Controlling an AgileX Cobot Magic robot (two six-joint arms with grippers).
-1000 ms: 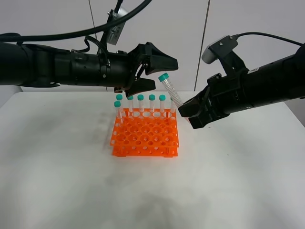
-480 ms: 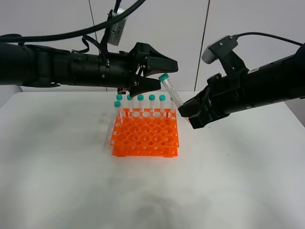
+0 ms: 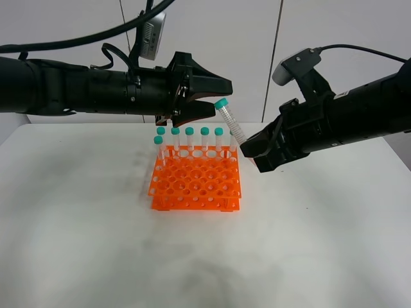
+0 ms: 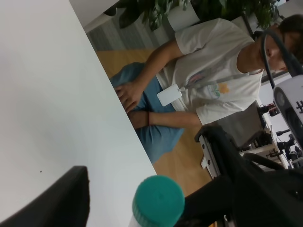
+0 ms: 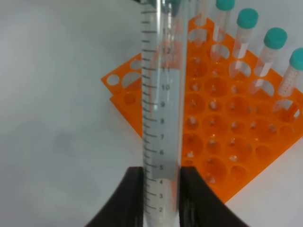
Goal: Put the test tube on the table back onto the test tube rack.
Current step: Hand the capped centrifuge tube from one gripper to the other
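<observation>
Grip first: the black right gripper [image 5: 161, 187] is clamped on the lower end of the slender clear plastic test tube [image 5: 161, 85], whose pointed tip shows just past the pads. From that hold the tube's long axis leans up and away toward the left arm, so its teal-green screw cap [image 3: 221, 102] is the high end.

From the high camera, the tube hangs in the air over the rear right corner of the bright orange plastic test tube rack [image 3: 192, 192]. It is clear of the holes and off the white matte table [image 3: 96, 250].

The black left gripper [image 3: 221, 96] reaches in above the rack's rear row. Its jaws are parted to a middling gap, with the cap just at their tips. In its wrist view the cap sits beside one dark finger [image 4: 52, 203] with no gap showing between them.

A row of like capped tubes [image 3: 189, 138] stands upright in the rack's rear holes.

The coming move, I judge, turns on that tilt. The cap end lies nearest the left jaws, while the tip must end up pointing straight down over a free hole.
</observation>
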